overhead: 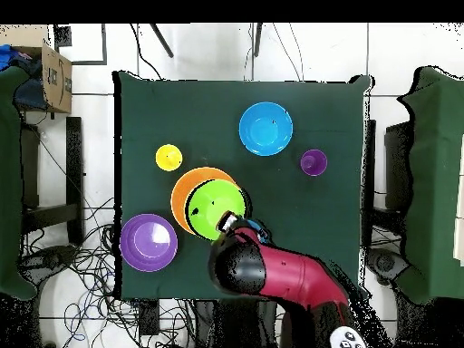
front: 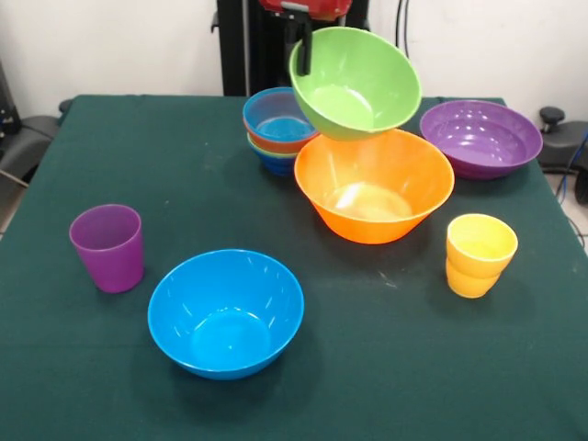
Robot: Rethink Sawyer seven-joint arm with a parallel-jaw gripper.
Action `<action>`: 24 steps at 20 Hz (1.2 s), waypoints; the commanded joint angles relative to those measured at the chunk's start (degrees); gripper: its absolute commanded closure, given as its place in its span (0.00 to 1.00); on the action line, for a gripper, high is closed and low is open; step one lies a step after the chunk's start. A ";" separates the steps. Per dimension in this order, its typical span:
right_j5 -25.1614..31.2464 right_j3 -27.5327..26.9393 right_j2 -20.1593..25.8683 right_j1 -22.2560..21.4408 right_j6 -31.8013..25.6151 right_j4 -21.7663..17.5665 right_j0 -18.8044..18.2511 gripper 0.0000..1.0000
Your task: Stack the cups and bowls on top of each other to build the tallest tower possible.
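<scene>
While the gripper (front: 303, 50) pinches the large green bowl's (front: 358, 81) rim, that bowl hangs tilted above the large orange bowl (front: 374, 188). Just behind orange: small nested bowls (front: 277, 129), purple bowl (front: 481, 136). Before it: yellow cup (front: 480, 254), blue bowl (front: 226, 312), purple cup (front: 108, 246).

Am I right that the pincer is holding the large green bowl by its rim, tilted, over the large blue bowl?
Not quite. The pincer does hold the large green bowl by its rim, tilted, but it hangs over the large orange bowl, not the blue one. The large blue bowl sits alone nearer the front of the table. The front view shows this, and the overhead view agrees.
</scene>
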 commanded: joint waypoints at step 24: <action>-1.35 6.21 10.63 3.97 -1.25 -13.64 -11.48 1.00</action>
